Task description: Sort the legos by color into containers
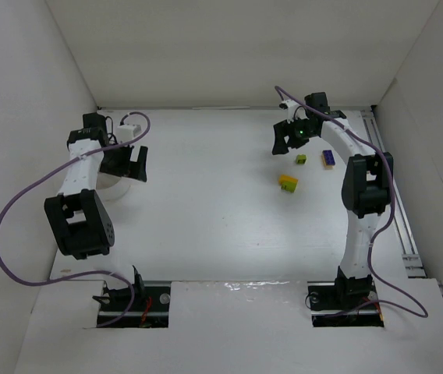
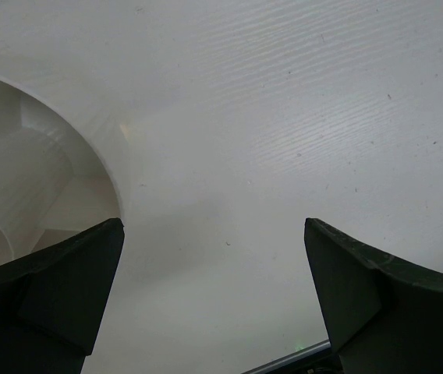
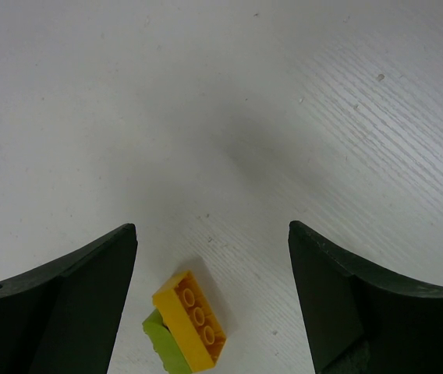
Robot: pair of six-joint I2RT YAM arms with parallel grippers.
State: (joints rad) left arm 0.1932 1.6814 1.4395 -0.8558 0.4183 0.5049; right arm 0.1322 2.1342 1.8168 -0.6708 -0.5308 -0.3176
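Right pincer [image 3: 212,226]: my two dark fingers stand apart with only bare white tabletop [image 3: 229,93] between them; nothing is held.
Left pincer [image 2: 214,222]: fingers spread wide too, empty, hanging just beside the round white thin-walled bowl [image 2: 58,148].
Nearest legos: the small yellow plastic brick [image 3: 194,315] lies beside the lime-green plastic brick [image 3: 156,344], on the near side of my right fingertips, not yet between them.
Further legos: the lone green plastic brick [image 1: 302,159] and the purple-blue plastic brick [image 1: 328,157] lie near each other but apart, close to my right pincer.
Bowl position: well apart from every brick, across the table on my left.
Risk, mixed colours: closing on the side-by-side pair could lift both at once (I cannot tell whether they are locked together), dropping two colours into one container.
Risk, aim: these bricks are far smaller than my gap, so an off-centre squeeze may flick one away or tip the pair.
Risk, carry: a shallow pinch could slip on the long way to the bowl.
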